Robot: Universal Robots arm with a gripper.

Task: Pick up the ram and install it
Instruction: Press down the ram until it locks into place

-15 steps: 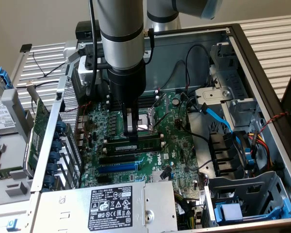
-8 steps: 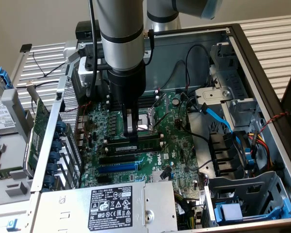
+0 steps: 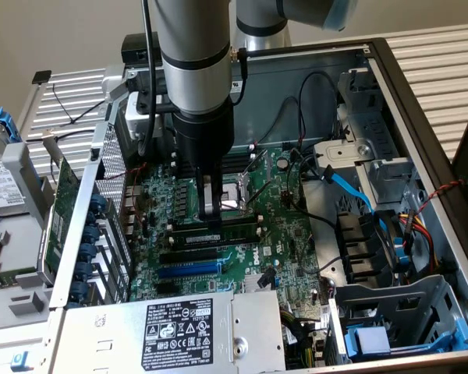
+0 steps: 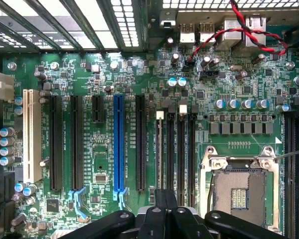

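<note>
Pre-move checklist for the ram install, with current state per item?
1. Ram located: ok. The ram, a green stick, lies along the memory slots.
2. Gripper position: ok. The gripper stands right over the ram, near its middle, beside the CPU socket.
3. Ram gripped or free: cannot tell.
4. Ram fully seated in its slot: cannot tell.
5. White slot clips open or latched: cannot tell.
6. Cables clear of the slots: ok. The blue cable runs well off toward the exterior view's right.
</note>
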